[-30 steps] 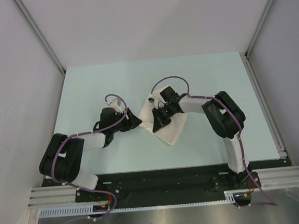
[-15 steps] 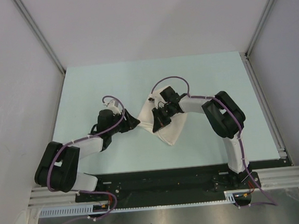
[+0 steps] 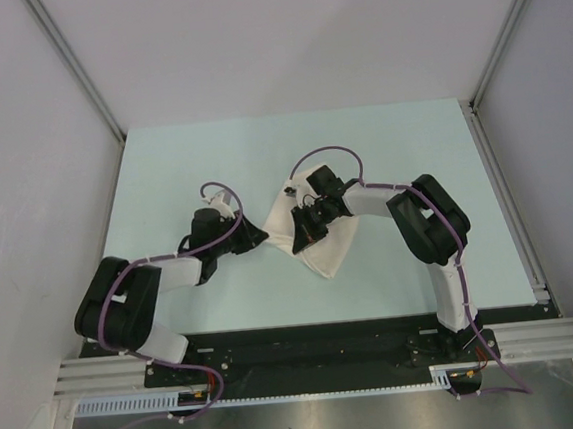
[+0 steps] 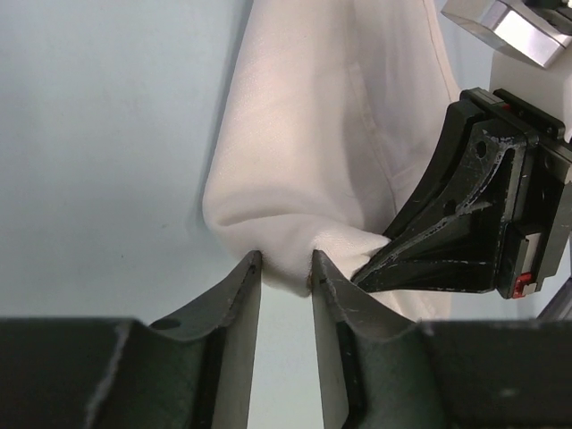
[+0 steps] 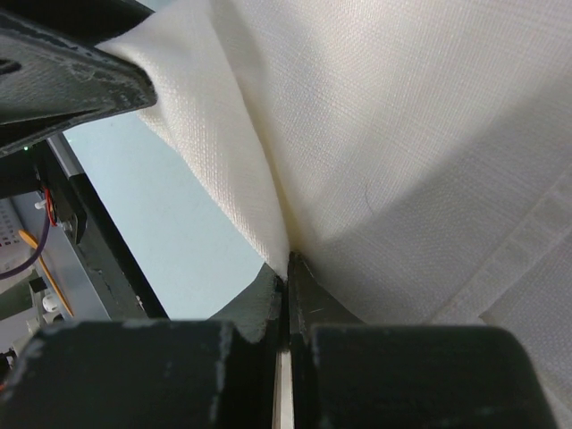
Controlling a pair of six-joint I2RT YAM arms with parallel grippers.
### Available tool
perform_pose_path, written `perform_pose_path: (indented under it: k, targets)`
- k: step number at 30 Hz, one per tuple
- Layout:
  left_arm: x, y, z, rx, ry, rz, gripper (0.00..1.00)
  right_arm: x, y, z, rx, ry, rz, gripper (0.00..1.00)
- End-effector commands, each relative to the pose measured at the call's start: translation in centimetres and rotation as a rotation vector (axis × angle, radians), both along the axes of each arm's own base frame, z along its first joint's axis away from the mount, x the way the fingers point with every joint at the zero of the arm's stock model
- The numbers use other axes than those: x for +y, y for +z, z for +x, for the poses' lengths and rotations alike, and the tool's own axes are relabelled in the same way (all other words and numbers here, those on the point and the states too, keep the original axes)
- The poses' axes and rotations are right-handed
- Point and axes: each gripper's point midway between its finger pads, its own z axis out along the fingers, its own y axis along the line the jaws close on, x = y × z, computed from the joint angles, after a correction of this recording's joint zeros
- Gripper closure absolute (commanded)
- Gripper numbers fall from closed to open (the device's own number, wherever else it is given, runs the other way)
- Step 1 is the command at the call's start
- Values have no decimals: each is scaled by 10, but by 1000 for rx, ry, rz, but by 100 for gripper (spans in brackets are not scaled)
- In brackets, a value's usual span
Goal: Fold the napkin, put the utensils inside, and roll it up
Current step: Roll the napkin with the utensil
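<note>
**Mid-table: napkin pinched by the right tool, the left closing on it, roll or fold in hand**

At the middle of the pale blue-green table (image 3: 212, 161) lies the napkin (image 3: 327, 253), doubled over into a rough kite shape with its point toward the arm bases. Both arms meet at its left edge.

Tool state:
- right tool (image 5: 288, 268): jaws pressed together, clamped on a ridge of napkin cloth that rises in a crease from between the tips.
- left tool (image 4: 284, 264): jaws a little apart, tips touching a rounded bulge of the napkin's edge, just beside the right tool's tips. A firm grip is not shown.

Utensil: the knife shows in no view. Whether it is already tucked inside the layers cannot be told.

Step (judgement): the cloth is already folded and its left edge is gathered into a soft roll. This reads as the start of rolling, or a last adjustment of the fold.

Next move (judgement):
- the left tool should clamp on the bulge before either arm moves;
- both arms should then turn the edge over together, with even tension, or the loose layers will slip and open.

Materials:
- napkin: cream woven cloth with a fine visible weave, matte and limp, with a stitched hem band along one side. It drapes in smooth curves, not sharp creases.
- tool fingers: black hard plastic, scuffed at the tips.
- table: smooth and plain.
</note>
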Motion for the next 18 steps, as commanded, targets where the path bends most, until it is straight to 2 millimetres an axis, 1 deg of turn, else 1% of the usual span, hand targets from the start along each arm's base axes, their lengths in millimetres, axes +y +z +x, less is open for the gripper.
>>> perform_pose_path:
  k: [1,3,4,5,7,10,12,13,14,15,16,17,18]
  targets:
    - [-11,20,20,-54,-7,-60,70,-8,-20,-7,29,-8,-55,100]
    - [-12,20,22,-49,-6,-66,75,-9,-21,-7,29,-8,-57,100]
    - [-13,20,23,-45,-4,-68,83,-9,-19,-6,27,-11,-55,100]
    - [-13,19,24,-42,-1,-67,89,-9,-20,-6,28,-10,-57,100]
    - [-10,17,27,-31,17,-60,98,-8,-16,-5,20,-11,-53,100]
    - [-9,15,30,-14,29,-65,98,-8,-7,-3,0,-14,-50,95]
    - [-10,16,33,-9,35,-68,99,-9,-1,-3,-8,-17,-49,89]
    - [-9,12,34,3,38,-63,99,-9,3,-3,-12,-17,-46,86]
    - [-9,12,36,11,42,-61,99,-10,6,-3,-19,-20,-48,80]
    - [-8,10,36,20,45,-60,100,-10,8,-3,-25,-20,-47,76]
    - [-7,8,37,28,50,-57,100,-10,16,-3,-39,-20,-43,72]
    - [-6,6,38,37,53,-58,100,-12,18,-2,-48,-27,-49,66]
    - [-5,6,39,37,56,-54,100,-13,21,-2,-58,-28,-50,62]
